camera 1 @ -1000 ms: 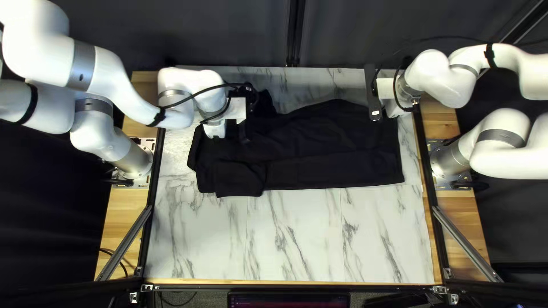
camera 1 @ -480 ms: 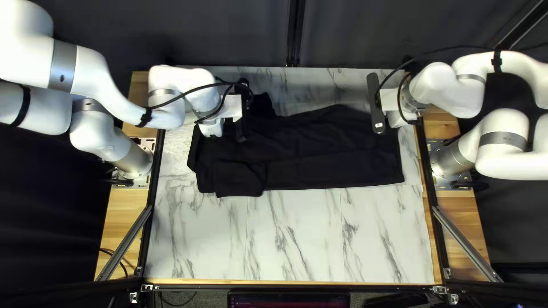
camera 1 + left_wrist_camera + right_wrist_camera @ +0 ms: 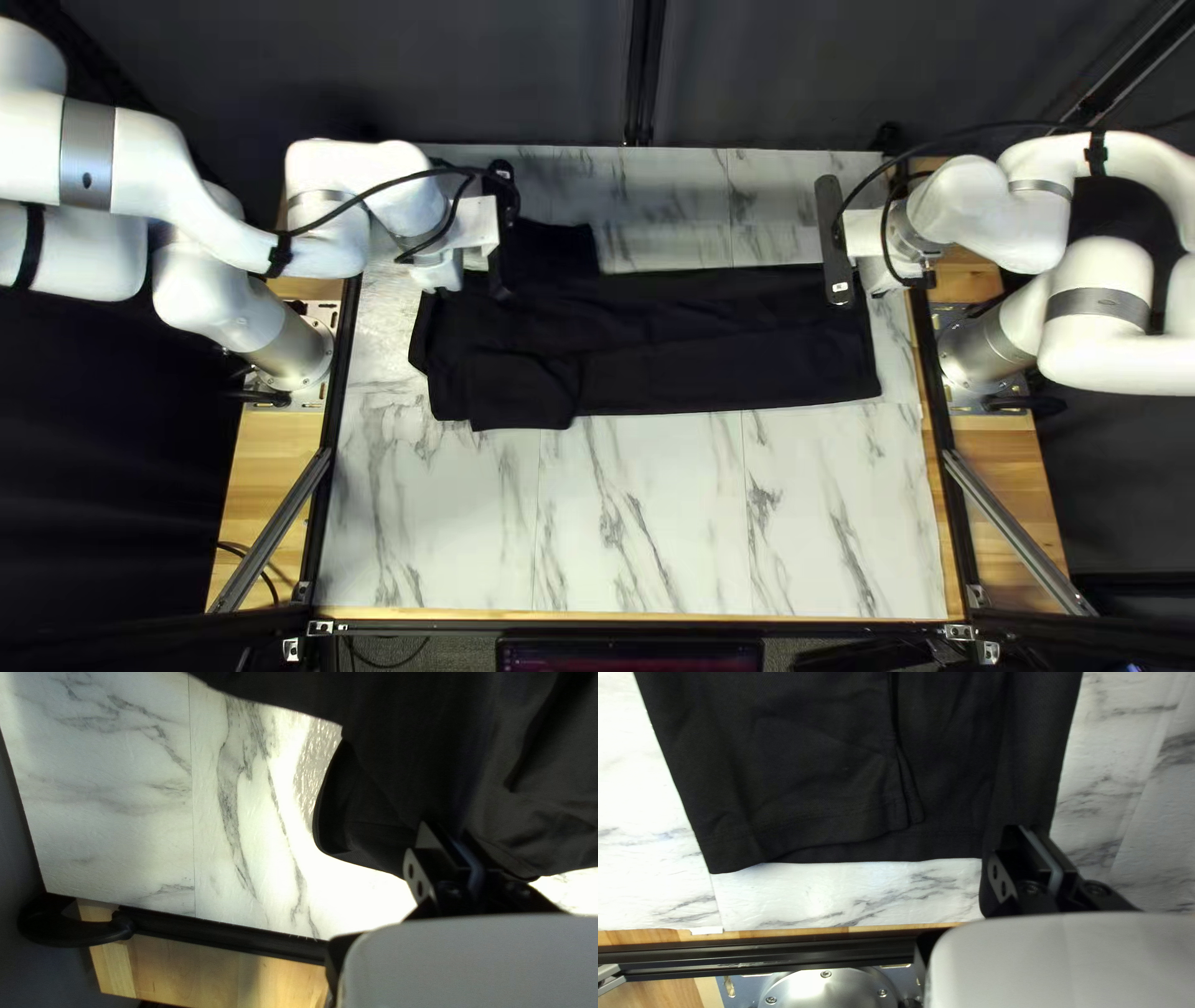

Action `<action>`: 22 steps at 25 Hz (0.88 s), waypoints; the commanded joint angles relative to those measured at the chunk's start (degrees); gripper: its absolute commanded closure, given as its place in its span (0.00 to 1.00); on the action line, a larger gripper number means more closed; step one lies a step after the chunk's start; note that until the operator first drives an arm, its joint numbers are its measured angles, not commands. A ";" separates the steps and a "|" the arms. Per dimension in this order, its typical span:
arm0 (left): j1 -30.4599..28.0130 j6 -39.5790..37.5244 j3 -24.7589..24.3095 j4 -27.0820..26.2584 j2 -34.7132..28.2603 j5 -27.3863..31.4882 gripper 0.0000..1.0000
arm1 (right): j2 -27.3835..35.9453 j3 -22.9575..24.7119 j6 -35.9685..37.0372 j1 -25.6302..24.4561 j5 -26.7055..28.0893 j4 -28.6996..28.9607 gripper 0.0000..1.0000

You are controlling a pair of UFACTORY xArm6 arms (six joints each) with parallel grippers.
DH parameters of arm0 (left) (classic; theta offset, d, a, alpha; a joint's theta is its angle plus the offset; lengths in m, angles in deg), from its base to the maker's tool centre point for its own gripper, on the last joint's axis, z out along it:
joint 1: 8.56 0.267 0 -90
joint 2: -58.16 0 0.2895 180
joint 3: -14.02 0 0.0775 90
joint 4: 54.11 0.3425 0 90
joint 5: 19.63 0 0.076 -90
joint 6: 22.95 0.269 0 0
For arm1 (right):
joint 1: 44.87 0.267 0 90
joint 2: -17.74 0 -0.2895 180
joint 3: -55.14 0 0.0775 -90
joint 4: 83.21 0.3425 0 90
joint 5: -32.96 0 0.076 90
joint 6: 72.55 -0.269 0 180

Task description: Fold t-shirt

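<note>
Black fabric T-shirt (image 3: pixel 710 367) nearer far edge of white marbled bench (image 3: pixel 647 523); far side now straighter. Left gripper (image 3: pixel 445 830), right gripper (image 3: pixel 1024 829) spread wider, each clamped on T-shirt. Slack reduced; likely neatens fold.

The place looks like a robotics lab: white robot arms (image 3: pixel 149 162) stand on metal plates (image 3: pixel 328 312) at the left and right of the top left view, flanking a marble-patterned table (image 3: pixel 647 523) edged with black rails (image 3: pixel 342 361). A dark curtain (image 3: pixel 498 62) hangs across the top; a screen (image 3: pixel 629 660) sits at bottom centre.
</note>
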 commanded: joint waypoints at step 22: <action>-7.92 -8.34 -2.41 0.74 -1.98 -0.94 1.00 | -4.71 2.66 -7.00 6.99 -5.35 0.91 1.00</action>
